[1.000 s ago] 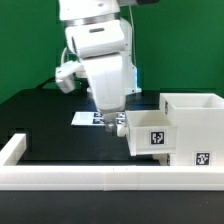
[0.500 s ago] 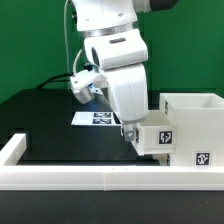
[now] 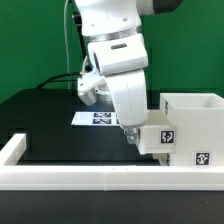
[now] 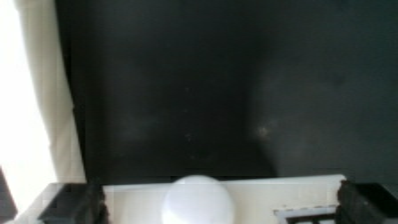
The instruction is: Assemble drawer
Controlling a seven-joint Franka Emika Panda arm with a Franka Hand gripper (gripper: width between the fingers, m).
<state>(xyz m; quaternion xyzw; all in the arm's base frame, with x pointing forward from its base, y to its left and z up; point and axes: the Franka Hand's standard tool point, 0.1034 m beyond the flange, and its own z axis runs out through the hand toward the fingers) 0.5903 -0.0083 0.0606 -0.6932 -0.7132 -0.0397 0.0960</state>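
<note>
In the exterior view the hand (image 3: 131, 136) hung low at the 9 o'clock side of a small tray (image 3: 157, 139), which sat partly in the housing (image 3: 192, 127) toward 3 o'clock, above the black worktop (image 3: 45, 125). The placing suggested the tray was a drawer being slid shut into the housing, and the hand stood at the tray's outer end, probably to push it; whether it touched could not be told there. The marker board (image 3: 93, 118) lay behind at 11 o'clock, well apart, and the white rail (image 3: 90, 176) ran along 6 o'clock, close under the tray, the one thing that might cramp a move. In the wrist view the fingers (image 4: 68, 203) stood spread wide, either side of a white tray edge (image 4: 231, 200), pinching nothing; bare worktop (image 4: 196, 90) stretched beyond, with a pale strip at 9 o'clock.
</note>
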